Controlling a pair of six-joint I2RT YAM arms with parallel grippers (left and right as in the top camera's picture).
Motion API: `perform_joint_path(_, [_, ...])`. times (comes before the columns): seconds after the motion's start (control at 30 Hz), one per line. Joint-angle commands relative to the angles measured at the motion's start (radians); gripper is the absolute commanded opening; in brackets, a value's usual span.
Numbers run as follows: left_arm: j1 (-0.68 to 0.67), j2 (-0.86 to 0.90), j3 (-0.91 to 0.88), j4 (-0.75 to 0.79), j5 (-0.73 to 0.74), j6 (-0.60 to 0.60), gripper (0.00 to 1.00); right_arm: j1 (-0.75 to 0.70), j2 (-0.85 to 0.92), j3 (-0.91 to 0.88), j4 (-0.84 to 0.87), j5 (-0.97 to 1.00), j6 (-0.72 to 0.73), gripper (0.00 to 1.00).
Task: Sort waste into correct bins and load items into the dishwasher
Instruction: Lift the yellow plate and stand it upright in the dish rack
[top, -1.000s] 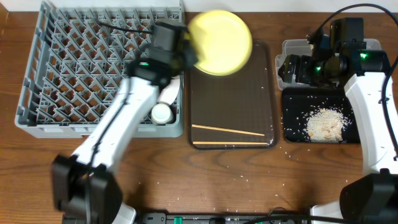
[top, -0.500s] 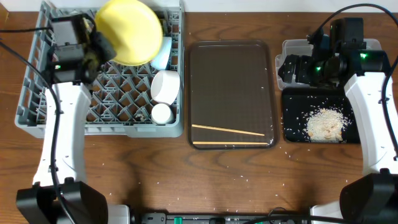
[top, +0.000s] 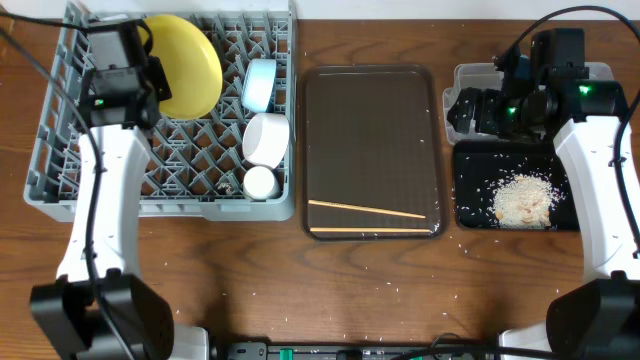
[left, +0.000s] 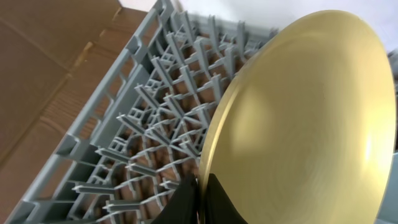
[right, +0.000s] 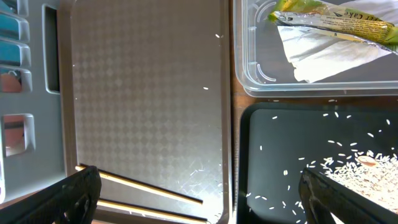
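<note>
My left gripper (left: 200, 198) is shut on the rim of the round yellow plate (top: 185, 78), holding it on edge over the back of the grey dish rack (top: 60, 150); the plate fills the left wrist view (left: 298, 124). In the rack sit a light blue bowl (top: 260, 85), a white bowl (top: 266, 138) and a small white cup (top: 259, 182). Two chopsticks (top: 366, 210) lie on the brown tray (top: 370, 120). My right gripper (right: 199, 193) is open and empty above the tray's right edge. The clear tub (right: 249, 74) holds the wrapper (right: 336, 17) and napkin (right: 323, 53). Rice (top: 522, 198) lies in the black tray (top: 470, 190).
Loose rice grains are scattered in the black tray, with a few on the brown tray. The chopsticks also show in the right wrist view (right: 149, 190). The black tray shows there too (right: 273, 174), beside the brown tray (right: 149, 93).
My left arm has carried the yellow plate from above the brown tray leftward to the back of the dish rack and raised it on edge. The right arm has not moved.
</note>
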Motion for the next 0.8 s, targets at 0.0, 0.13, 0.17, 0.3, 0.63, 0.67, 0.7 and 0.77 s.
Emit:
perform_joint_path(0.0, [-0.058, 0.039, 0.004, 0.011, -0.164, 0.068, 0.07, -0.006, -0.021, -0.001, -0.001, 0.002, -0.01, 0.99])
perform_joint_path(0.13, [-0.135, 0.087, 0.003, 0.047, -0.36, 0.108, 0.07, -0.006, -0.021, -0.001, -0.002, 0.003, -0.01, 0.99])
perform_joint_path(0.17, [-0.149, 0.098, 0.003, 0.052, -0.402, 0.108, 0.07, -0.006, -0.021, -0.001, -0.002, 0.003, -0.01, 0.99])
perform_joint_path(0.3, [-0.191, 0.13, 0.003, 0.056, -0.47, 0.108, 0.07, -0.006, -0.021, -0.001, -0.003, 0.003, -0.01, 0.99])
perform_joint_path(0.63, [-0.29, 0.139, 0.003, 0.034, -0.468, 0.095, 0.5, -0.006, -0.021, -0.001, -0.003, 0.003, -0.01, 0.99])
perform_joint_path(0.67, [-0.298, 0.138, 0.003, 0.022, -0.468, 0.091, 0.52, -0.006, -0.021, -0.001, -0.003, 0.003, -0.01, 0.99])
perform_joint_path(0.7, [-0.306, 0.136, 0.003, 0.008, -0.467, 0.076, 0.54, -0.006, -0.021, -0.001, -0.003, 0.003, -0.01, 0.99])
perform_joint_path(0.77, [-0.313, 0.129, 0.003, -0.019, -0.464, 0.037, 0.57, -0.006, -0.021, -0.001, -0.003, 0.003, -0.01, 0.99])
